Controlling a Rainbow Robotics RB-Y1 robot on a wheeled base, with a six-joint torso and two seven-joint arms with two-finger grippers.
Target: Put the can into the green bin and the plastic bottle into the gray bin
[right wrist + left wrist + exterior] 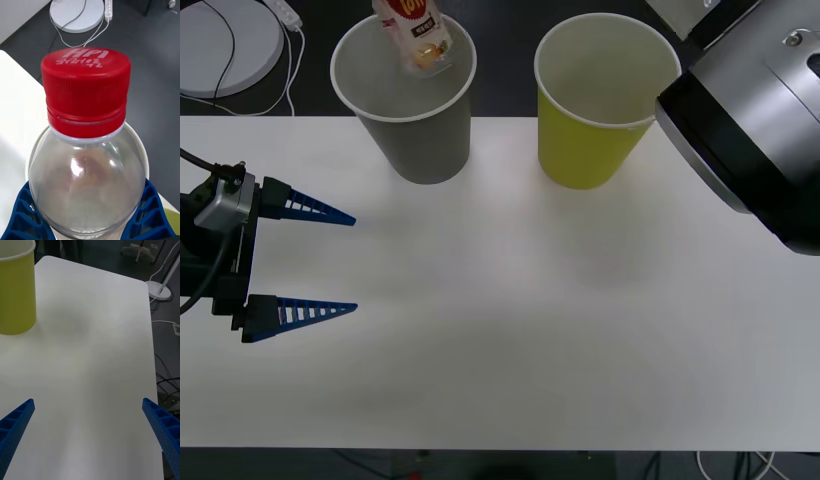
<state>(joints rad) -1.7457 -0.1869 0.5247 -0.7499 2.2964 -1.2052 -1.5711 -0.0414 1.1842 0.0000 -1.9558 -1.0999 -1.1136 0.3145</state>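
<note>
The plastic bottle (416, 35) hangs tilted over the mouth of the gray bin (420, 140), its lower end inside the rim's outline. In the right wrist view my right gripper (87, 185) is shut on the clear body of the plastic bottle (87, 176), red cap pointing up, with the gray bin's white rim (145, 161) behind it. The green bin (592, 140) stands to the right of the gray one; it is also in the left wrist view as the green bin (15, 296). My left gripper (305, 260) is open and holds nothing, high above the table's left, also seen as the left gripper (88, 405). The can is out of view.
Both bins stand near the far edge of the white table (530, 330). My right arm's bulky silver-and-black elbow (750, 130) hangs over the table's right side, next to the green bin. A white round base with cables (225, 45) lies on the dark floor beyond.
</note>
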